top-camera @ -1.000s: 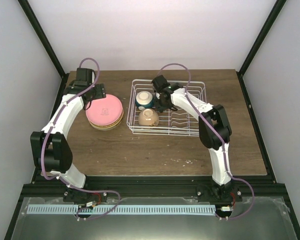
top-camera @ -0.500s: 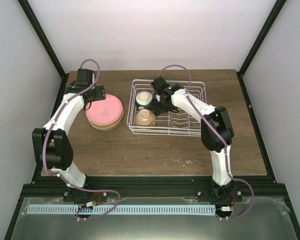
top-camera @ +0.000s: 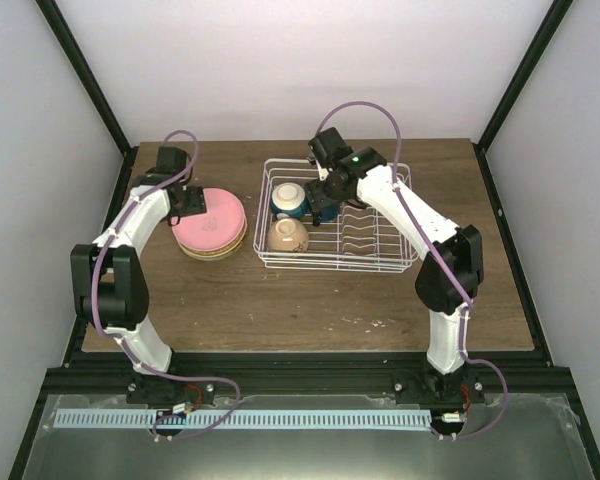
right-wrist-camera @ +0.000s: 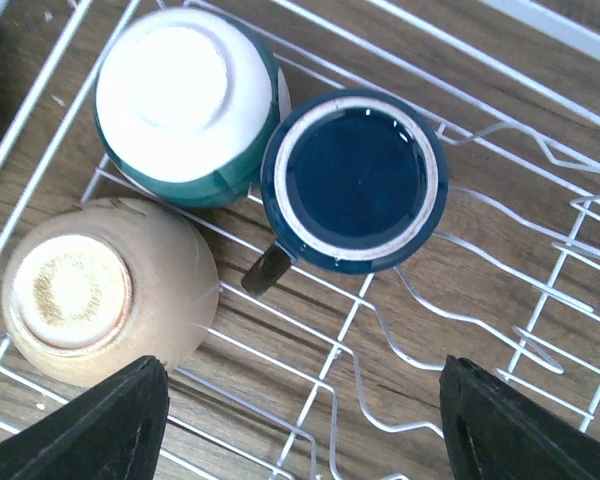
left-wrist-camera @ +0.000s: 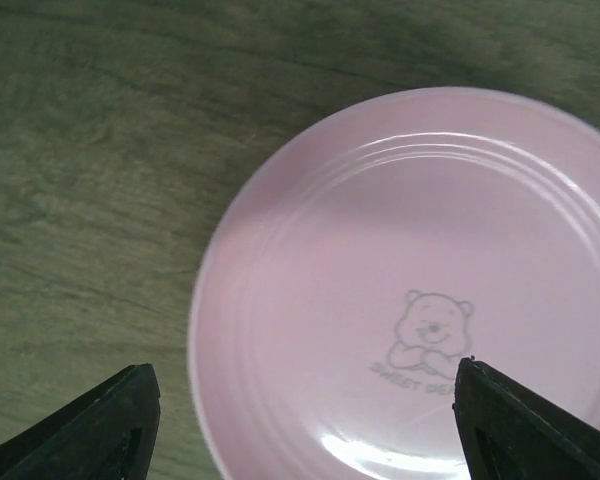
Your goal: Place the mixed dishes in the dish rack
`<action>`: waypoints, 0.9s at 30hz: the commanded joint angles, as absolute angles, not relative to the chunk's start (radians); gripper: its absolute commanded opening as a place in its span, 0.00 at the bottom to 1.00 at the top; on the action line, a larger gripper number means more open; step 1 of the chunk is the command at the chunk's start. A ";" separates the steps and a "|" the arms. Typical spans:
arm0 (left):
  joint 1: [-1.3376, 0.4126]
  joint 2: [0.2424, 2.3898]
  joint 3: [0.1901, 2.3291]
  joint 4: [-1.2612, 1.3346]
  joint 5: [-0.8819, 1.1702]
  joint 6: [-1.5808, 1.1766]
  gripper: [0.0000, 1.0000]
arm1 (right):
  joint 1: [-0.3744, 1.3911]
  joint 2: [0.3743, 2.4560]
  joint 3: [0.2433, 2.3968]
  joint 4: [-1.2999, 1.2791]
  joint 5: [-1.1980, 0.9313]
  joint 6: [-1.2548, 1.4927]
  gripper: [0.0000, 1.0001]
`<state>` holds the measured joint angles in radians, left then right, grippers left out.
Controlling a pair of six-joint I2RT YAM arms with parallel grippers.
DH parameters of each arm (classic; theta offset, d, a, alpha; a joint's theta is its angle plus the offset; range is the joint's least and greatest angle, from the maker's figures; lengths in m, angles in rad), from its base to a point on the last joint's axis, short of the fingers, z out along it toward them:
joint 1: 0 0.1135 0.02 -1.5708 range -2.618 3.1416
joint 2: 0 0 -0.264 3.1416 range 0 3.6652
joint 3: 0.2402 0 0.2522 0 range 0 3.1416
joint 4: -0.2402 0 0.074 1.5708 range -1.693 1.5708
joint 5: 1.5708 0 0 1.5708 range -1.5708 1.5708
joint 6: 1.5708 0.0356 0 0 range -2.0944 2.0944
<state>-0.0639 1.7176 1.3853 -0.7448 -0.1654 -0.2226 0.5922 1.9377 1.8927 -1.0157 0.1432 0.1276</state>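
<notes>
Top external view: two white arms reach from the near edge over the brown wooden table [top-camera: 310, 310].
Tan-yellow plate [top-camera: 216, 254]: flat on the table left of the rack; only its near rim shows.
Round pink plate [left-wrist-camera: 420, 290]: stacked on the tan-yellow plate, face up, with a faint bear print in its centre.
Left gripper [left-wrist-camera: 300, 400]: poised over the pink plate's left part, fingers [left-wrist-camera: 90, 430] spread wide with nothing between them.
Rectangular white wire dish rack [top-camera: 380, 262]: on the table right of the plates; its upright prong row carries nothing.
Cream bowl [right-wrist-camera: 85, 295]: base up in the rack's near left corner.
White-and-blue bowl [right-wrist-camera: 185, 105]: base up in the far left corner, just beyond the cream bowl.
Small dark blue mug [right-wrist-camera: 352, 180]: in the rack beside the white-and-blue bowl and touching it, its handle pointing toward the cream bowl.
Right gripper [right-wrist-camera: 298, 400]: above the rack's left end, fingers well apart, clear of the mug and both bowls.
</notes>
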 commanded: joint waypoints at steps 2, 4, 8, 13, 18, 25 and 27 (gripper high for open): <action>0.030 1.732 1.346 -0.749 -0.133 -0.275 0.82 | 0.598 1.942 1.949 -1.017 0.152 0.114 0.72; 0.061 1.744 1.340 -0.743 -0.105 -0.279 0.82 | 0.598 1.942 1.949 -1.008 0.150 0.114 0.71; 0.086 1.786 1.342 -0.732 -0.068 -0.284 0.81 | 0.597 1.937 1.964 -0.996 0.148 0.113 0.70; 0.086 1.836 1.351 -0.711 -0.011 -0.301 0.79 | 0.597 1.937 1.984 -0.992 0.156 0.113 0.69; 0.086 1.877 1.358 -0.698 -0.014 -0.299 0.67 | 0.596 1.936 1.978 -0.997 0.166 0.117 0.68; 0.086 1.899 1.364 -0.690 -0.013 -0.303 0.43 | 0.594 1.941 1.977 -0.996 0.170 0.116 0.67; 0.086 1.893 1.363 -0.688 -0.017 -0.300 0.36 | 0.595 1.943 1.978 -0.996 0.170 0.116 0.67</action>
<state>0.0868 1.8935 1.3499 -0.7013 -0.0177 -0.3008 0.5922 1.9381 1.9423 -1.0004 0.1547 0.1200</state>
